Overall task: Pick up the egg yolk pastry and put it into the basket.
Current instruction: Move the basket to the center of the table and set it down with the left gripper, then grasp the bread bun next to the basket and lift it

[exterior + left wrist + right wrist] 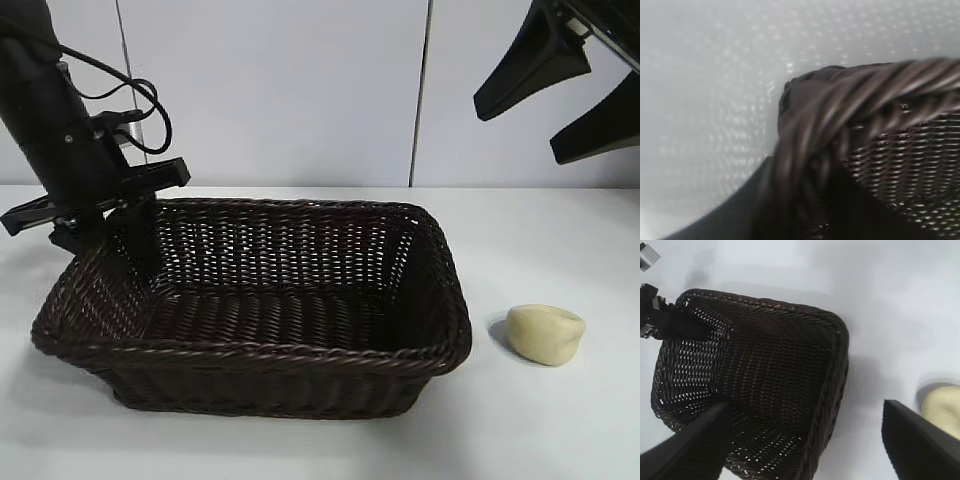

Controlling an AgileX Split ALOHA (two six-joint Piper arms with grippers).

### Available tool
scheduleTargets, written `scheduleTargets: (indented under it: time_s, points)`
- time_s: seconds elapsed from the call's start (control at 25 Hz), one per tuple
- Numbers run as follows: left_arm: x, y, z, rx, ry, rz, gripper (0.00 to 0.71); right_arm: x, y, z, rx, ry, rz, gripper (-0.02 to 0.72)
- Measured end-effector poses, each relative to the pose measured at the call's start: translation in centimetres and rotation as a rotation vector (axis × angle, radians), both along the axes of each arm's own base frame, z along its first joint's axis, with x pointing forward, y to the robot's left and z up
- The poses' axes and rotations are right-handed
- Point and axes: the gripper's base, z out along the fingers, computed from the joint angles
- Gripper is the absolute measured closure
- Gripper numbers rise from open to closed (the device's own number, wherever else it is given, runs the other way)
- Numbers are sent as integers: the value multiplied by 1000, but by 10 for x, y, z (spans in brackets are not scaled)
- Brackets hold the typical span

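- Basket (260, 330) fills the middle of the exterior view, and the egg yolk pastry (545, 333) sits on the white table (560, 430) at about 3 o'clock from it, just beside the rim but not touching. So nothing's been picked up yet as far as we can see; the whole grab, carry and drop is left.
- Same view: our left gripper (100, 215) is down at the basket's 10 o'clock corner, one finger (140, 240) reaching inside the wall, the other outside. Looks like it straddles the rim, but we can't tell whether it's pinching the wicker or standing loose.
- Right gripper (565, 95) hangs high at 1 o'clock, jaws spread wide with nothing between them, well above the pastry.
- Left wrist view: pretty much just the braided rim right up against the lens, with table behind. No pastry in sight.
- Right wrist view: we're looking down between the two spread fingers (685, 445), basket under one and the pastry peeking out right by the other. Our guess is the right arm does the picking, since it's the one on that side.
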Motion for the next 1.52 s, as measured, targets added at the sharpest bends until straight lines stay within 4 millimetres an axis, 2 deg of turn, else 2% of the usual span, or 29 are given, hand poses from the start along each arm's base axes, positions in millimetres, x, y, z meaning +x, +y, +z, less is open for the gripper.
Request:
scheduleTargets:
  time_s: [0.08, 0.48, 0.68, 0.92, 1.24, 1.52]
  points:
    - [-1, 1, 7, 6, -18, -7, 53, 0, 0, 0, 0, 0, 0, 113]
    - [-20, 12, 67, 64, -100, -76, 49, 0, 0, 0, 0, -2, -1, 113]
    - [-18, 17, 91, 122, -175, -95, 49, 0, 0, 0, 0, -2, -1, 113]
    - [-13, 43, 94, 235, -186, -56, 49, 0, 0, 0, 0, -2, -1, 113]
    - [-8, 104, 93, 340, -148, 77, 49, 0, 0, 0, -1, -2, -2, 113]
    - [-14, 109, 102, 343, -137, 98, 49, 0, 0, 0, -1, -2, -2, 113]
